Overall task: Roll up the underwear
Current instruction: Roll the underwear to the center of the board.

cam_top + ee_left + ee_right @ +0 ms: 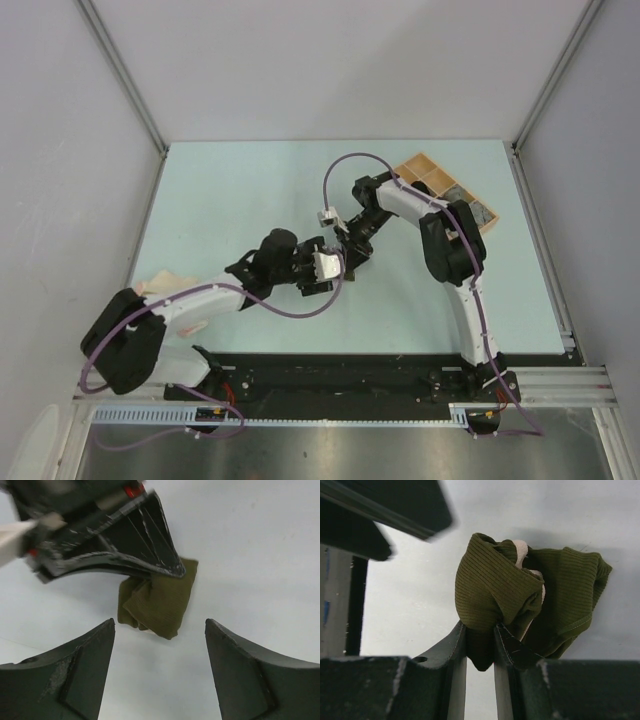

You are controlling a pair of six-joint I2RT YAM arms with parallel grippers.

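A dark olive green underwear (520,590) is bunched into a loose roll on the pale table, with a bit of white label showing in its folds. My right gripper (480,637) is shut on its near edge, a fold of cloth pinched between the two fingers. In the left wrist view the same underwear (157,605) lies just beyond my left gripper (160,630), which stands open and apart from the cloth, nothing between its fingers (75,670). From above, both grippers meet at mid-table: left gripper (322,268), right gripper (352,250). They hide the olive piece there.
A light wooden tray (418,165) with compartments stands at the back right, dark cloth in some cells. A pale pink-beige garment (160,285) lies at the left by the left arm's elbow. The right gripper's black fingers (130,545) crowd the space above the olive cloth.
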